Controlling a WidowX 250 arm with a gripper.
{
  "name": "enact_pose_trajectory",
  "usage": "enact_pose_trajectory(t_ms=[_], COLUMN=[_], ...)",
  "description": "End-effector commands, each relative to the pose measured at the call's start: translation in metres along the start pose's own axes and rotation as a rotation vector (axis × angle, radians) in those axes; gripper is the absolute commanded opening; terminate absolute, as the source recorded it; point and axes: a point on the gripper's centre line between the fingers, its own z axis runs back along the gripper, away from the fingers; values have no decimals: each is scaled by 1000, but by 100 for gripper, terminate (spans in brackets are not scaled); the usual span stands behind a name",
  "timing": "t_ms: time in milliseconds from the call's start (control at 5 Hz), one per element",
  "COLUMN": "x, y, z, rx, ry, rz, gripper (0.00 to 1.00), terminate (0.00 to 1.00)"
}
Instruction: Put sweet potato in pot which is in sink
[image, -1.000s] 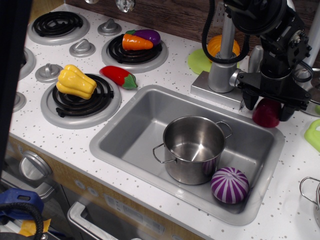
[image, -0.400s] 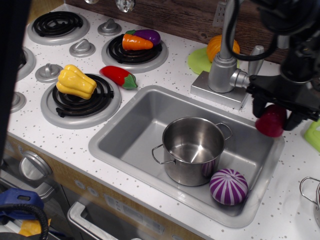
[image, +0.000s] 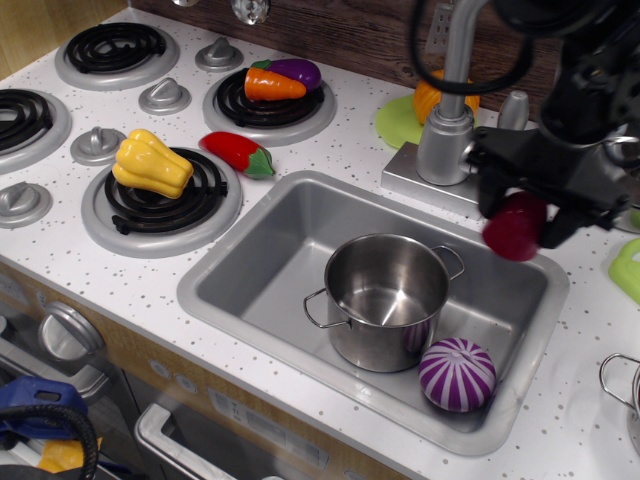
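My black gripper (image: 520, 222) is shut on the dark red sweet potato (image: 513, 229) and holds it in the air over the back right part of the grey sink (image: 260, 270). The steel pot (image: 385, 297) with two loop handles stands upright and empty in the middle of the sink, to the lower left of the sweet potato. The sweet potato hangs above the pot's level, off to the right of its rim.
A purple-and-white striped ball (image: 458, 373) lies in the sink against the pot. The faucet (image: 447, 120) stands behind the sink, close to my gripper. A red pepper (image: 238, 152), a yellow pepper (image: 152, 164) and a carrot with eggplant (image: 282, 79) lie on the stove. A second pot's handle (image: 618, 378) shows at right.
My gripper has lifted the sweet potato off the counter at the sink's right rim and moved it left, over the sink. The dark blur at the left edge is gone.
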Motion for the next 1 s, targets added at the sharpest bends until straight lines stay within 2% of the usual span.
enact_pose_trajectory(t_ms=[0, 200, 400, 600, 800], x=[-17, -34, -44, -44, -44], y=[35, 62, 85, 85, 85], z=[7, 0, -4, -4, -4], rx=[11, -5, -48, -48, -48], ry=[-105, -91, -84, -84, -84], rz=[-12, -30, -41, -41, -41], gripper=[0, 0, 0, 100, 100], terminate=[0, 0, 0, 0, 100])
